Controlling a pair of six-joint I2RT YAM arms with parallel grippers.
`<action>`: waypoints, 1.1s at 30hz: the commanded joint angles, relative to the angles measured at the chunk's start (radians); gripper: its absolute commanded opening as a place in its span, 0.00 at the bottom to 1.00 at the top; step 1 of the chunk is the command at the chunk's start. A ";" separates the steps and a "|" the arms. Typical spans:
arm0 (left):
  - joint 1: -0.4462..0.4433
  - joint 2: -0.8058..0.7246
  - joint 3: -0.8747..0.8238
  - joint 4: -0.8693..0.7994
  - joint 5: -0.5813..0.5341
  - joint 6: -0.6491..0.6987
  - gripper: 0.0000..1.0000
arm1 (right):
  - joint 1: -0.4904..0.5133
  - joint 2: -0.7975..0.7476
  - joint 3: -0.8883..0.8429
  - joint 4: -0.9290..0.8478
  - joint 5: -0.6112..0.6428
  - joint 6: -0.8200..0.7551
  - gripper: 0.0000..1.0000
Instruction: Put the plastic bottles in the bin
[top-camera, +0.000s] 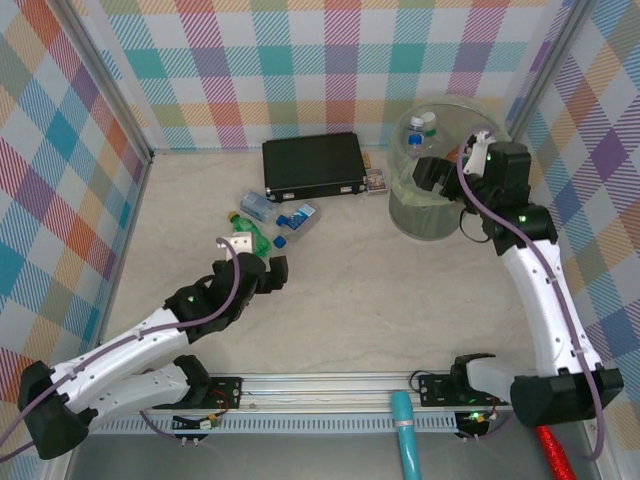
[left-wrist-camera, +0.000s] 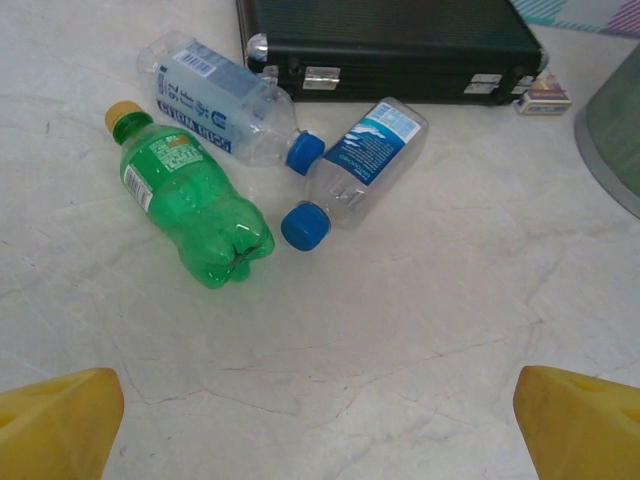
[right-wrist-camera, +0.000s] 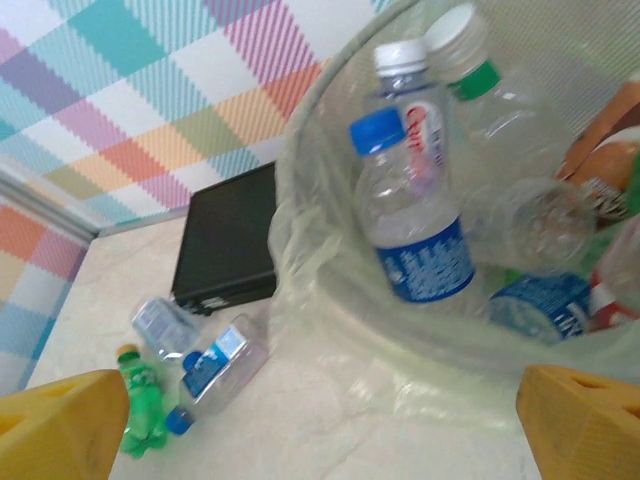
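Over the table in the top view, the bin is seen at the far right with several bottles inside it. Three plastic bottles are left lying together just in front of the black case. The left gripper is held near that cluster, the right gripper over the bin's rim. The task is judged well advanced, with three bottles outstanding.

At the left wrist, the yellow fingers are spread wide with nothing between them. All three bottles are lying on their sides. The green bottle is set diagonally, cap to the far left. The bottle nearest the case is pointed with its blue cap to the near right. The third bottle is angled cap to the near left.

At the right wrist, the jaws are likewise spread and empty above the bin, where at least five bottles are piled, some leaning upright.
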 joint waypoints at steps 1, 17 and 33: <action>0.042 0.052 0.050 0.024 0.053 -0.027 1.00 | 0.048 -0.055 -0.064 0.074 -0.051 0.019 0.99; 0.358 0.411 0.210 -0.067 0.314 -0.107 0.94 | 0.379 -0.207 -0.302 0.148 0.052 0.025 0.99; 0.538 0.730 0.331 0.049 0.463 -0.197 0.87 | 0.432 -0.238 -0.342 0.153 0.084 0.015 0.99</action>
